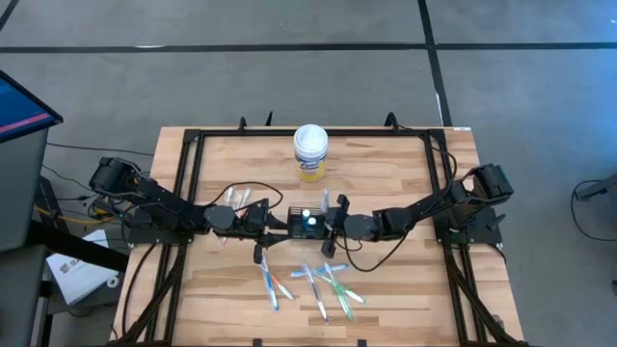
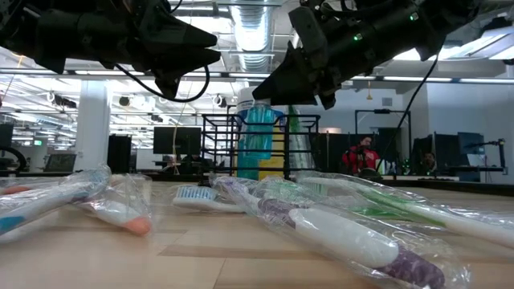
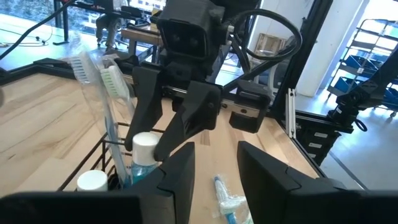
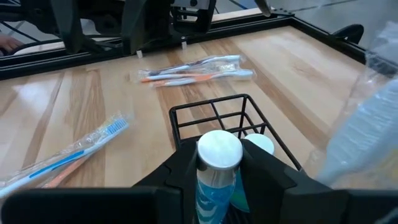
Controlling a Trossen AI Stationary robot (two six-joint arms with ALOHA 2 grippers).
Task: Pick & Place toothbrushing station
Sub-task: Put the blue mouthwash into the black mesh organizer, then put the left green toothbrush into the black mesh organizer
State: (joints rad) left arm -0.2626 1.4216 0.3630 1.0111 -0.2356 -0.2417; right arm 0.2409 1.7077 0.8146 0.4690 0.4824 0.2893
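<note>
Centrally, wire-mesh holder [image 1: 307, 224] between left tool [image 1: 268, 224], right tool [image 1: 328, 227].

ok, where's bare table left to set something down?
Free: the strips either side of the white canister along the far edge, and the near corners beside the frame rails. Crowded: the middle, where both grippers meet at the wire holder, and the near-centre scatter of wrapped toothbrushes.

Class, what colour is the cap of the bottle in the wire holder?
White cap, clearest in the right wrist view.
</note>
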